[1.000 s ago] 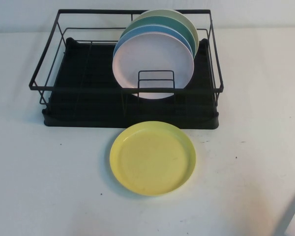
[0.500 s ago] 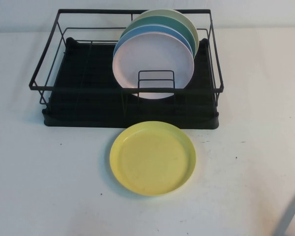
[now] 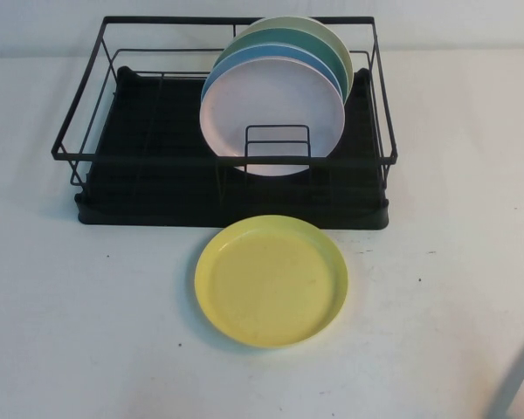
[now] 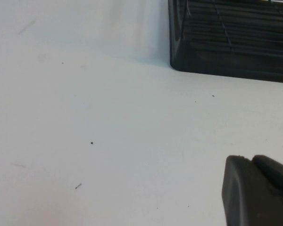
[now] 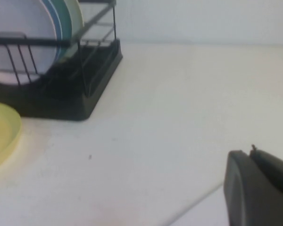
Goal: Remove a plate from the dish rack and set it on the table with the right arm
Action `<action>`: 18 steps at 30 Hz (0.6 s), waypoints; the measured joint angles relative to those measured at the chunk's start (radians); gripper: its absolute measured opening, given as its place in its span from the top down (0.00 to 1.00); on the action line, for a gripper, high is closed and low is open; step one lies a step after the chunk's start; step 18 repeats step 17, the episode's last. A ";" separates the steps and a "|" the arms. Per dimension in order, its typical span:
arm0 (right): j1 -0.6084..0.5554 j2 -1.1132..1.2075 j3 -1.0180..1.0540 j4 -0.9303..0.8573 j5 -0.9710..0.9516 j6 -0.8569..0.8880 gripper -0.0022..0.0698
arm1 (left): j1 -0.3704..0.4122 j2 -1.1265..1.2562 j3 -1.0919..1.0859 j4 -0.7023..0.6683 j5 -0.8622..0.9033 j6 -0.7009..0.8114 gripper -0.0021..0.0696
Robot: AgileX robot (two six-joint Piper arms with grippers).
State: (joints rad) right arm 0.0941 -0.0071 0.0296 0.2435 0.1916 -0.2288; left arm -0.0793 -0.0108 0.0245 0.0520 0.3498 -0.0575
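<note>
Now, from the high view, the yellow plate [image 3: 271,280] lies flat on the white counter [image 3: 87,323], face up, just in front of the dish rack [image 3: 227,196] and apart from it; being round, it has no long axis. Inside the rack a pink plate [image 3: 272,113], a blue plate [image 3: 244,63] and greener ones behind stand on edge, leaning back, mostly hiding one another. Neither arm shows here. From the left wrist view, the left pincer [image 4: 257,190] hangs over bare counter near the rack's corner; it is closed and empty. From the right wrist view, the right pincer [image 5: 259,188] is closed and empty, over the counter beside the rack, with the yellow plate cut off at the edge.
</note>
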 joint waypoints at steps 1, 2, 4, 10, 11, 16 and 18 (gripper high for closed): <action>0.000 0.000 0.000 -0.029 0.038 0.028 1.00 | 0.000 0.000 0.000 0.000 0.000 0.000 0.98; 0.000 0.000 0.000 -0.049 0.079 0.045 1.00 | 0.000 0.000 0.000 0.000 0.000 0.000 0.98; 0.000 0.000 0.000 -0.073 0.138 0.062 1.00 | 0.000 0.000 0.000 0.000 0.000 0.000 0.98; 0.000 0.000 0.000 -0.088 0.163 0.076 1.00 | 0.000 0.000 0.000 0.000 0.000 0.000 0.98; 0.000 0.000 0.000 -0.090 0.164 0.076 1.00 | 0.000 0.000 0.000 0.000 0.000 0.000 0.98; 0.000 0.000 0.000 -0.090 0.164 0.078 1.00 | 0.000 0.000 0.000 0.000 0.000 0.000 0.98; 0.000 0.000 0.000 -0.090 0.164 0.078 1.00 | 0.000 0.000 0.000 0.000 0.000 0.000 0.98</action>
